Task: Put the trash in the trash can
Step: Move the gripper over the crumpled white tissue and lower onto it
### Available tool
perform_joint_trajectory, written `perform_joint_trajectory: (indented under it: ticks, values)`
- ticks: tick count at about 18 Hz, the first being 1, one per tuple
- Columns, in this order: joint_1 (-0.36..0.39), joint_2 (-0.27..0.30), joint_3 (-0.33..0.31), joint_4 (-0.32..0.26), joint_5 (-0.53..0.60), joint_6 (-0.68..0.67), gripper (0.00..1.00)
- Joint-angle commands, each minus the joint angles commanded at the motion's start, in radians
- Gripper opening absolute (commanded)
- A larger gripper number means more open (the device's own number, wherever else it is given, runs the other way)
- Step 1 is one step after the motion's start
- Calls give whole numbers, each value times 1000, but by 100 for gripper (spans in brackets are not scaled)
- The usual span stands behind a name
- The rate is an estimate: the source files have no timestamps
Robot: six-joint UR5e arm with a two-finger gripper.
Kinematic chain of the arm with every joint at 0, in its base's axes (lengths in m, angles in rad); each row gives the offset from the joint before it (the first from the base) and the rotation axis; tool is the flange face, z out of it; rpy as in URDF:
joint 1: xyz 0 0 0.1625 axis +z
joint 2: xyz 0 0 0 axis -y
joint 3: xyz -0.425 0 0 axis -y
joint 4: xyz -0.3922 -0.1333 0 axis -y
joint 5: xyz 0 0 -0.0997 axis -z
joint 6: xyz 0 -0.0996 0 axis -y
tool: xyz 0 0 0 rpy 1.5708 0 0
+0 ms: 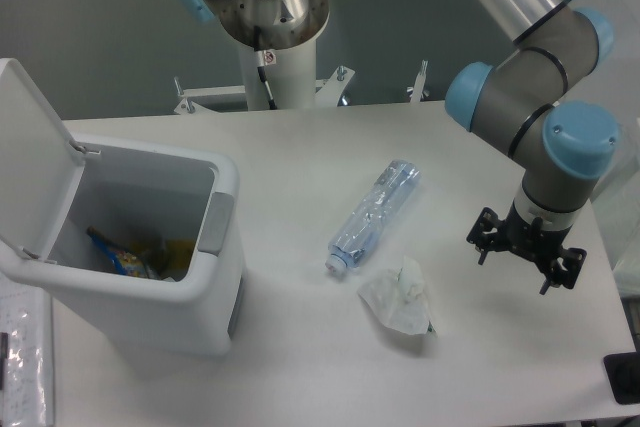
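**Pincer hovers, trash on the table**

The black two-finger pincer [527, 260] hangs over the white table [300, 157], holding nothing; how wide its fingers stand, I can't tell. Just beside it lies the crumpled white tissue wad [398, 299], the crushed clear plastic bottle [374, 214] beyond that, and farthest off the open white rectangular plastic trash can [140, 247], wrappers inside.

No text is readable; print on the wrappers [120, 259] in the bin is perhaps too blurred.
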Motion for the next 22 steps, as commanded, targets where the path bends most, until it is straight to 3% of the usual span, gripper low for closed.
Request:
perform_joint_trajectory:
  ticks: [7, 10, 14, 18, 22]
  values:
    - [-12, -5, -11, -3, -5, -43, 100]
    - [-23, 5, -66, 27, -17, -208, 100]
    - [-89, 11, -144, 106, -8, -290, 100]
    - [-115, 6, -181, 107, -15, -373, 100]
    - [-129, 3, -218, 109, -14, -374, 100]
